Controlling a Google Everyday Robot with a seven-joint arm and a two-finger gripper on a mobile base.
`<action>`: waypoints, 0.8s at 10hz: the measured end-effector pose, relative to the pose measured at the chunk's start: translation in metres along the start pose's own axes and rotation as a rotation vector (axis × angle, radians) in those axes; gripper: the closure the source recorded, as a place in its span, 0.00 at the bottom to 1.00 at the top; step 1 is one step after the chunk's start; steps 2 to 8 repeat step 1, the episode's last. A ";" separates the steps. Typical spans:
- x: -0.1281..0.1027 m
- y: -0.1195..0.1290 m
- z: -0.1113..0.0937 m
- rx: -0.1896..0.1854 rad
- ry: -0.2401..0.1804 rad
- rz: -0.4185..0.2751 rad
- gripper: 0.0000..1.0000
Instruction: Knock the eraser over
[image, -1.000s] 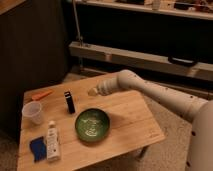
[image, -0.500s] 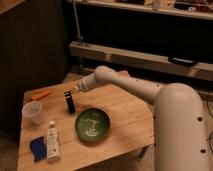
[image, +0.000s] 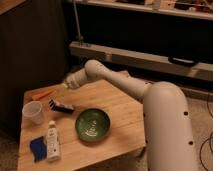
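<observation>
The eraser, a slim black block with a lighter end, lies on its side on the wooden table, just left of the green bowl. My gripper hangs at the end of the white arm above the table's back left part, up and a little right of the eraser, not touching it.
An orange marker lies at the back left. A clear plastic cup stands at the left edge. A white bottle and a blue flat piece lie at the front left. A dark shelf unit stands behind the table.
The arm has swept left across the table's back. The eraser, upright before, now lies flat on the table.
</observation>
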 end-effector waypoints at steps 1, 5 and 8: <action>0.001 0.000 -0.001 0.001 -0.001 0.002 0.99; 0.001 0.000 -0.001 0.001 -0.001 0.002 0.99; 0.001 0.000 -0.001 0.001 -0.001 0.002 0.99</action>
